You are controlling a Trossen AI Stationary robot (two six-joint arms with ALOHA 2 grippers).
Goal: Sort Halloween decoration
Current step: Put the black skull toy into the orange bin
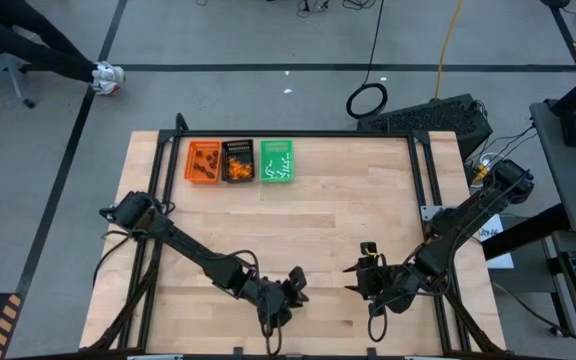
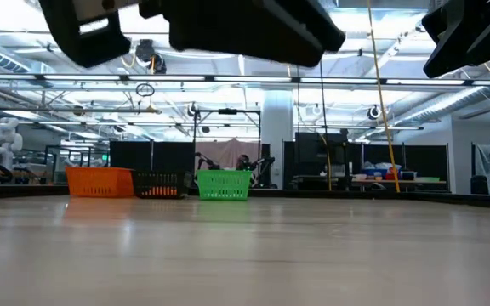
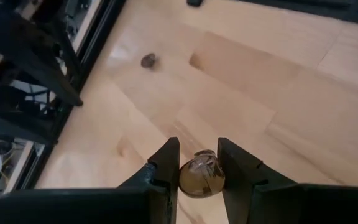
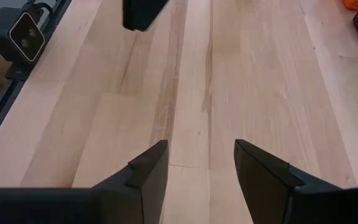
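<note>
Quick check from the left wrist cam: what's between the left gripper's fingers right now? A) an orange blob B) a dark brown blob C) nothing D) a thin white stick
B: the left gripper is shut on a rounded dark brown blob, pinched between its two fingers above the wooden table.

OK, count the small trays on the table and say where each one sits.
3, in one row at the table's far edge: orange tray on the left, black tray in the middle, green tray on the right.

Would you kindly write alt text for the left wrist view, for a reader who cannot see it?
The left claw is shut on a dark brown blob, pinched between its two dark fingers above the pale wooden table. A second small dark trinket lies farther off on the wood, near the table's black frame.
</note>
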